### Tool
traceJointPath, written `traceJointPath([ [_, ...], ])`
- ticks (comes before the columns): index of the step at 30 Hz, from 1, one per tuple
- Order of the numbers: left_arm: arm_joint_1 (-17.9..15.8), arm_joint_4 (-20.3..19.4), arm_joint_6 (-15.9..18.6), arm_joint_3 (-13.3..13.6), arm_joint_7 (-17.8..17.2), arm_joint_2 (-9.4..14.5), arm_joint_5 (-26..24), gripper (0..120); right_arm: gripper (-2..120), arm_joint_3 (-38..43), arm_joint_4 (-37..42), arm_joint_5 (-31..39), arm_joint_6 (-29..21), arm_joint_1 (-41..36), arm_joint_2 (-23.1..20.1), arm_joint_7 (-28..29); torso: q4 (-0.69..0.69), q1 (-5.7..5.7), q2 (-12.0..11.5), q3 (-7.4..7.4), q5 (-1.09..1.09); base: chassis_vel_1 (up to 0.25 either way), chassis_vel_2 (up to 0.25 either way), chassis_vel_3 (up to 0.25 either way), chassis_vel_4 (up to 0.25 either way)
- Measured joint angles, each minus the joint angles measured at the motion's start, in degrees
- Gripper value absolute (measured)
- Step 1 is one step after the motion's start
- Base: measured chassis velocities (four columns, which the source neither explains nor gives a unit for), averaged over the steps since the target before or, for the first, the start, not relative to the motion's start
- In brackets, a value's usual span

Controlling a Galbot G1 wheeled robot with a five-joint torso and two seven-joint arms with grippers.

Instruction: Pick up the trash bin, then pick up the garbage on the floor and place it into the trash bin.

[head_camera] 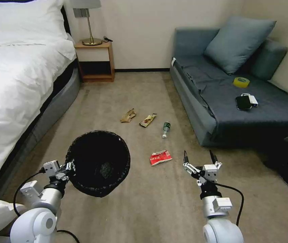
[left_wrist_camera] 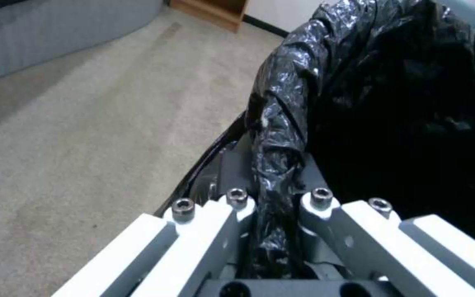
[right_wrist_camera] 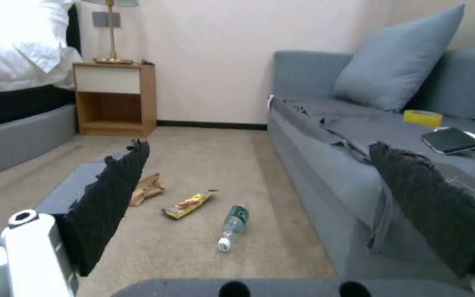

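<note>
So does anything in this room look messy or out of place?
Yes: four bits of litter lie on the carpet by the sofa, a red-and-white wrapper, a small bottle, a snack wrapper and a tan scrap. The left gripper holds the trash bin tilted.

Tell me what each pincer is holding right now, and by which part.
The left pincer grips the trash bin by its bag-covered rim. The right pincer is open above the carpet, holding nothing.
</note>
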Motion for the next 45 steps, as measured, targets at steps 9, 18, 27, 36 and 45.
traceJointPath([
  [9,-0.5,0.6,-0.1,-0.5,-0.1,0.4,-0.4,4,100,0.0,-0.6,-0.1,0.7,0.0,0.4,-0.1,0.00,0.00,0.0,-0.01,0.00,-0.027,0.022,0.021,-0.024],
  [18,-0.5,0.6,-0.1,-0.3,-0.1,0.3,-0.5,4,100,0.0,-0.7,-0.1,1.0,-0.1,0.7,0.0,0.00,0.00,0.0,0.00,0.00,-0.133,0.137,0.144,-0.145],
  [27,-0.5,0.6,-0.2,-0.5,-0.1,0.4,-0.6,4,100,0.0,-0.9,-0.1,1.2,0.0,0.6,0.0,0.00,0.00,0.0,0.00,0.00,-0.126,0.126,0.130,-0.116],
  [36,-0.8,0.6,-0.2,-0.8,-0.2,0.6,-1.1,4,100,0.0,-1.0,-0.1,1.2,0.1,0.5,0.0,0.00,0.00,0.0,0.00,0.00,-0.136,0.129,0.141,-0.138],
  [45,-0.8,0.6,-0.1,-1.2,-0.3,0.7,-1.5,4,100,-0.2,-1.7,0.0,1.1,0.3,0.5,0.0,0.00,0.00,0.0,0.00,-0.01,-0.148,0.160,0.150,-0.157],
])
